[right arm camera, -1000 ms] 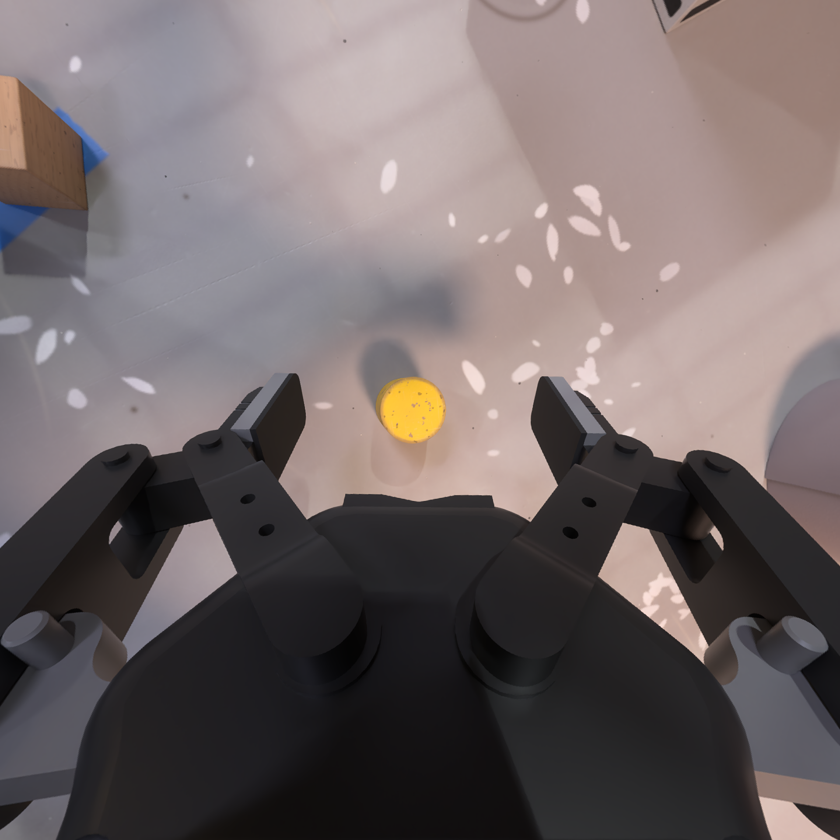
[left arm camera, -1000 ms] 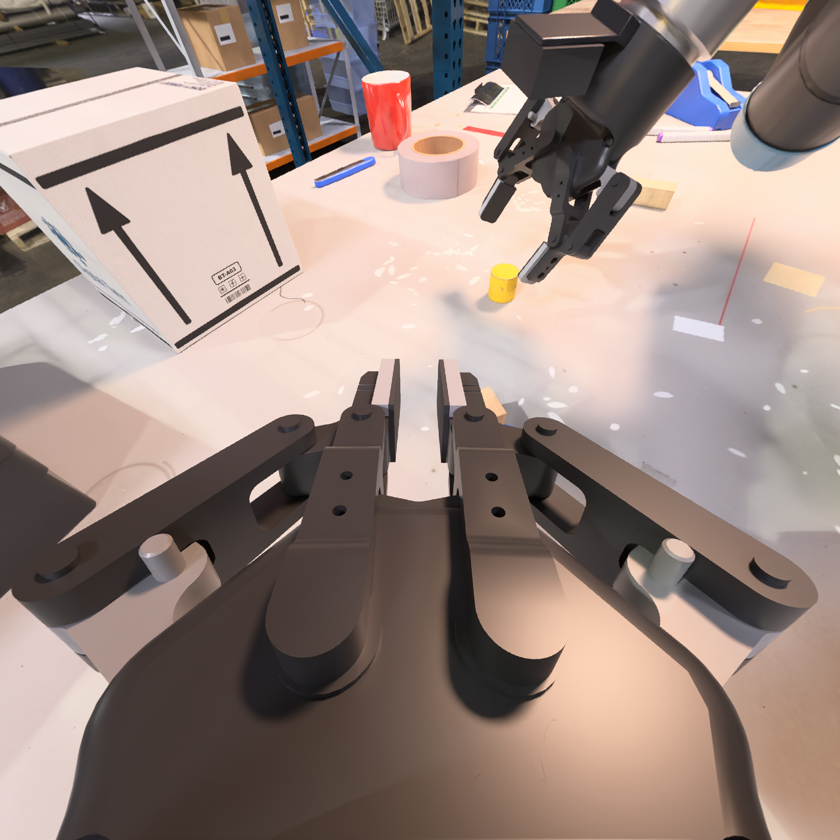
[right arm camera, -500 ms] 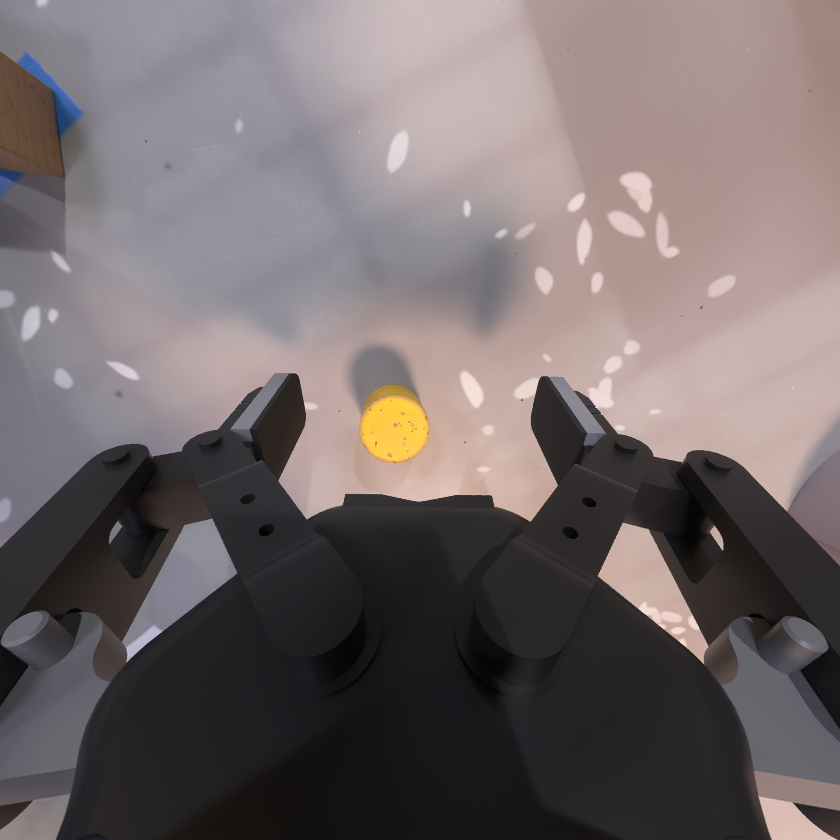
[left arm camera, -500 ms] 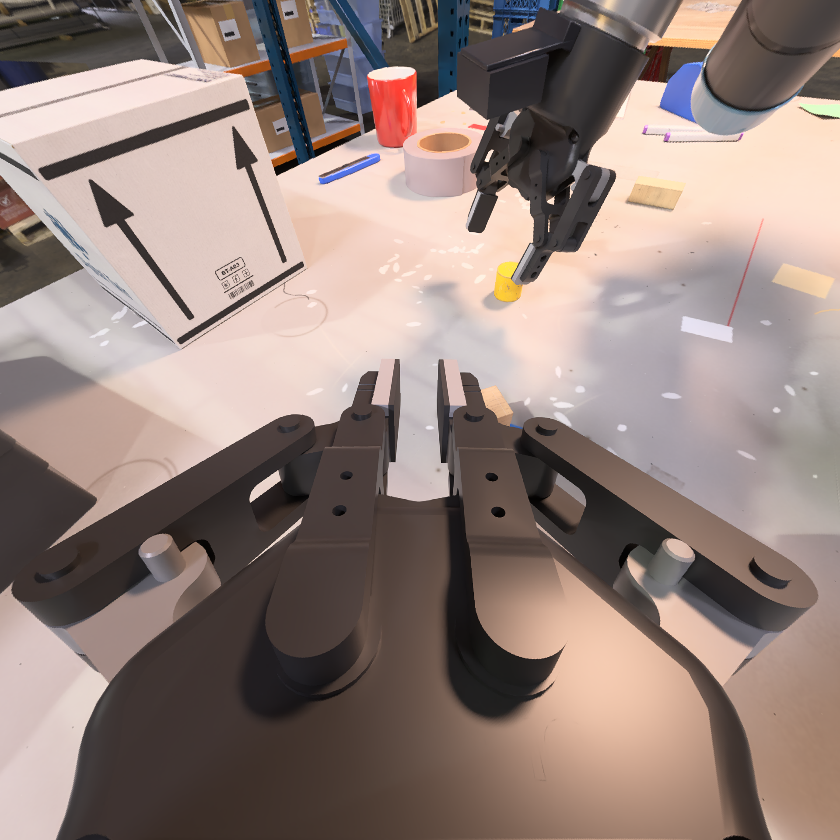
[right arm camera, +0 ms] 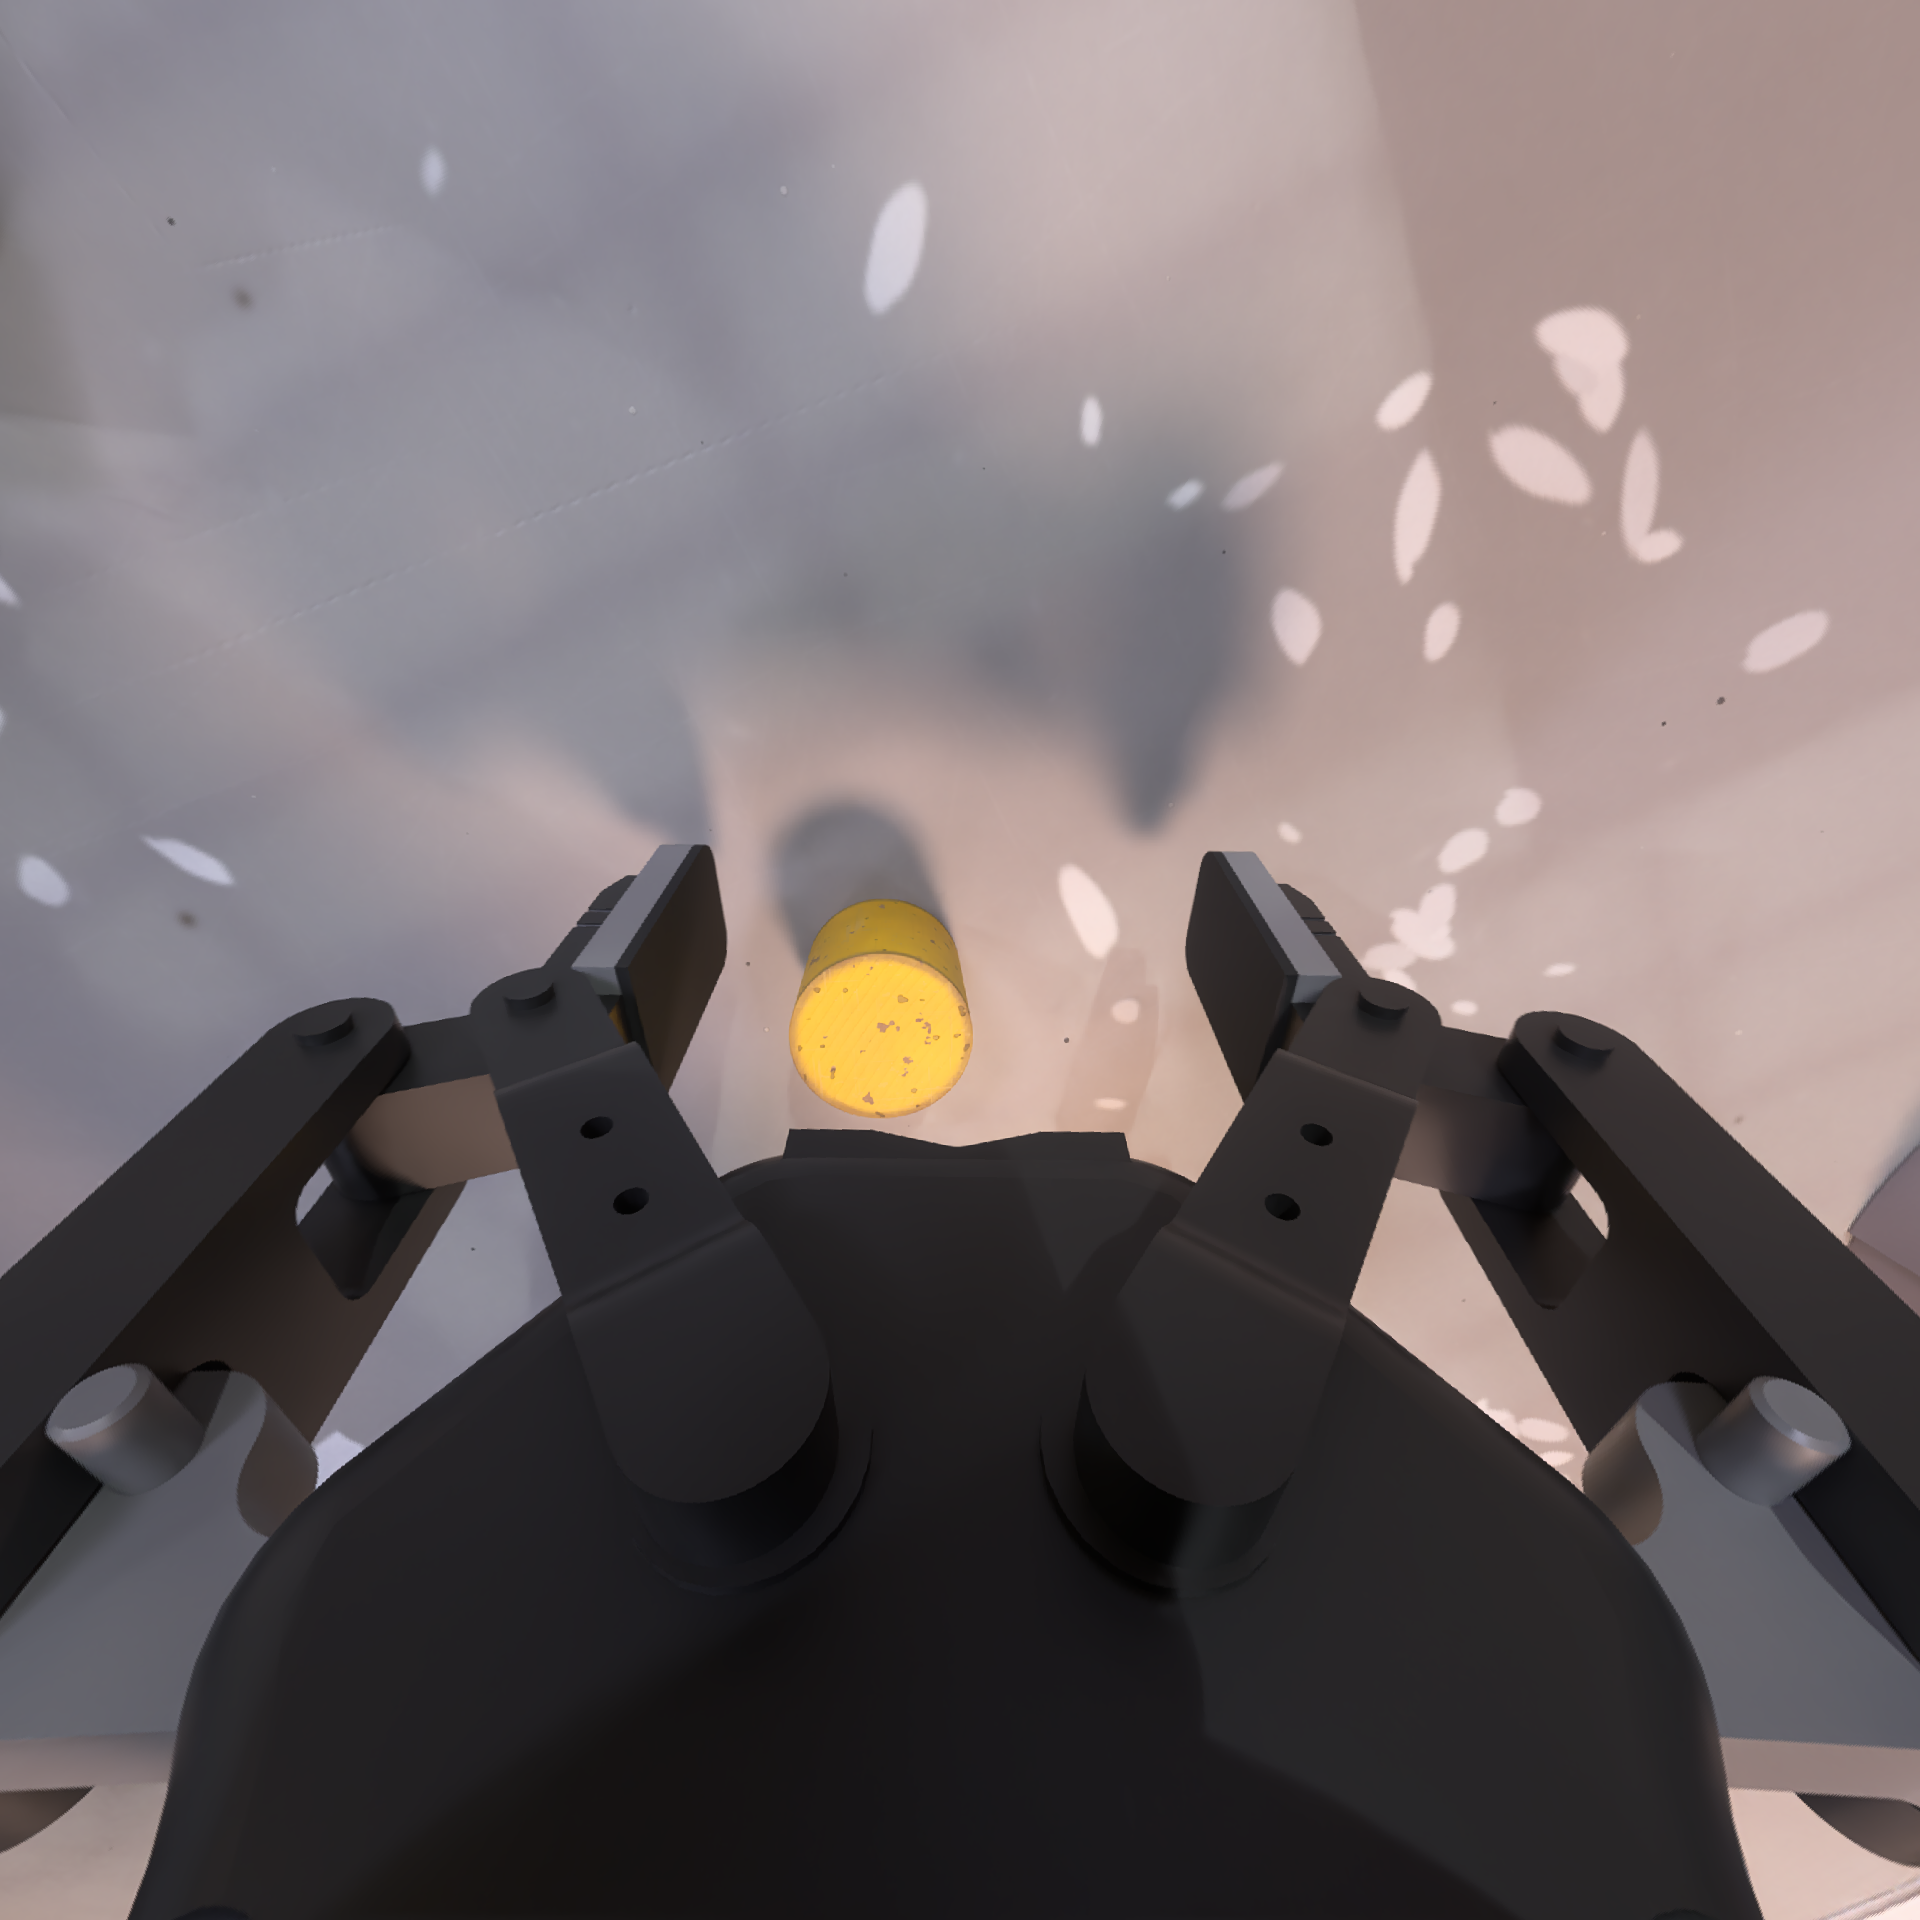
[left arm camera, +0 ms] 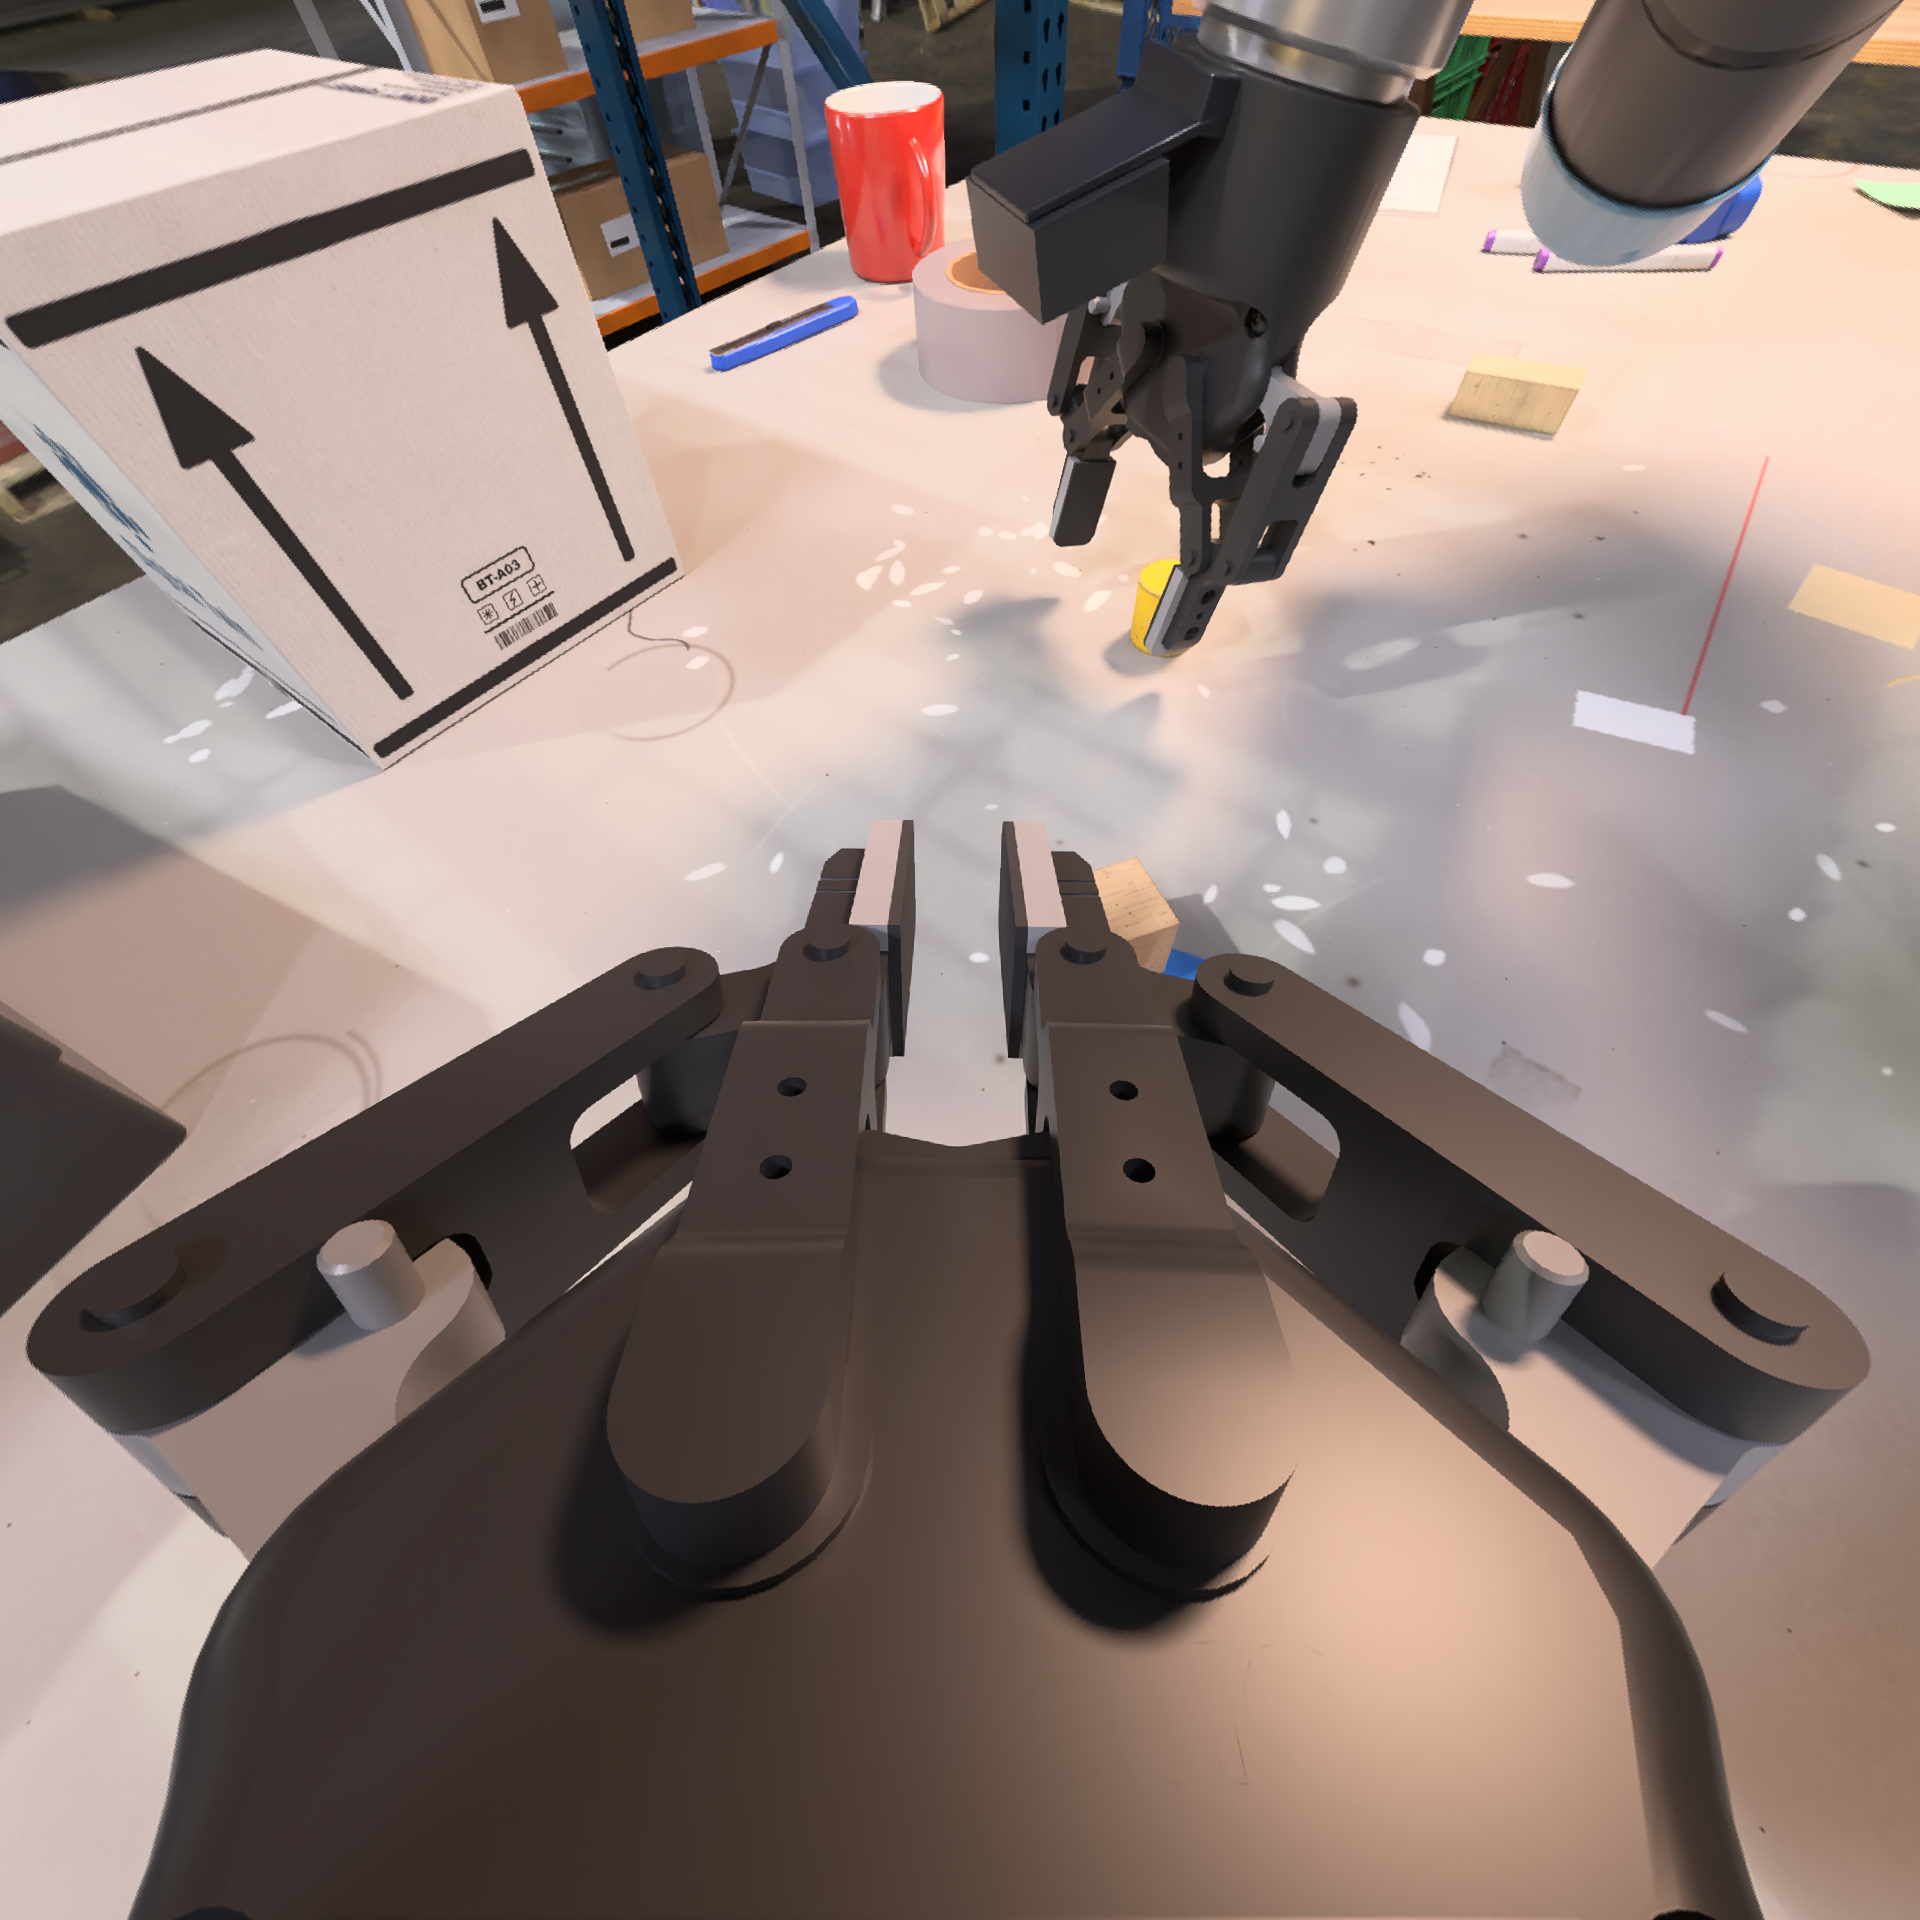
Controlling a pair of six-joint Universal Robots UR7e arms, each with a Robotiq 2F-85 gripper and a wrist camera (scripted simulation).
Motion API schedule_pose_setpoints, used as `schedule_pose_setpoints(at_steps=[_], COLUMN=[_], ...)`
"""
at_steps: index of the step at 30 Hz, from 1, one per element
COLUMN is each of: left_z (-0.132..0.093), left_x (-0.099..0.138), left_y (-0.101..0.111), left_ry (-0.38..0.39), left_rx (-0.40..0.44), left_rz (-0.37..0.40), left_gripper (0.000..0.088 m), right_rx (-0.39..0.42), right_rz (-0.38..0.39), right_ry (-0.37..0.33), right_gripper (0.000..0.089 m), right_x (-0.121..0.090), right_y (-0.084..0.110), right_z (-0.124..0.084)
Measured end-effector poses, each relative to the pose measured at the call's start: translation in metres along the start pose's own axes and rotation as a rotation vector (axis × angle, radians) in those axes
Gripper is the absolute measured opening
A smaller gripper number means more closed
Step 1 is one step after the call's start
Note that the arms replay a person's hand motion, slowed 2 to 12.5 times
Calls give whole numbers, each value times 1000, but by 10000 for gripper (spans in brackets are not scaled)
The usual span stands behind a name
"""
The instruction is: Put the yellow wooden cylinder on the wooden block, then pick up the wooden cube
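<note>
The small yellow wooden cylinder (right arm camera: 881, 1023) stands upright on the pale table (right arm camera: 520, 520), between the right gripper's (right arm camera: 956, 940) wide-spread fingers, untouched. The left gripper (left arm camera: 957, 875) is nearly closed, holding nothing.

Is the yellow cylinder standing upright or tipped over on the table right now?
Upright. The yellow cylinder shows its flat round top to the right hand above, and in the left wrist view it stands on end on the table.

A cardboard box (left arm camera: 301, 384) stands left on the table (left arm camera: 831, 665); behind it sit a red mug (left arm camera: 883, 177), tape roll (left arm camera: 961, 332) and blue marker (left arm camera: 781, 332).
</note>
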State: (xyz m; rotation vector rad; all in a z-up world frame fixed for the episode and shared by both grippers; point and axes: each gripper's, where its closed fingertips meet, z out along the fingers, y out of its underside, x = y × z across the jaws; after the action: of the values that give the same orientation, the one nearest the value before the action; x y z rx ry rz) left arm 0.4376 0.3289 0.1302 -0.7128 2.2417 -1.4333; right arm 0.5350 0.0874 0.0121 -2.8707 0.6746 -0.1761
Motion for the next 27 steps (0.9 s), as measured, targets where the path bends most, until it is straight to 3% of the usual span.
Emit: schedule_pose_setpoints(at_steps=[16, 20, 27], left_z=[3, 4, 4], left_x=[2, 1, 2], left_y=[2, 2, 3], left_ry=[5, 4, 10], left_rx=[-9, -8, -11], left_rz=[11, 8, 0], left_gripper=[149, 149, 149], right_rx=[37, 14, -73], right_rz=[-11, -17, -42], right_ry=[12, -4, 28], right_gripper=[505, 439, 320], right_x=[-4, -10, -11], right_y=[-5, -2, 16], right_z=[4, 3, -6])
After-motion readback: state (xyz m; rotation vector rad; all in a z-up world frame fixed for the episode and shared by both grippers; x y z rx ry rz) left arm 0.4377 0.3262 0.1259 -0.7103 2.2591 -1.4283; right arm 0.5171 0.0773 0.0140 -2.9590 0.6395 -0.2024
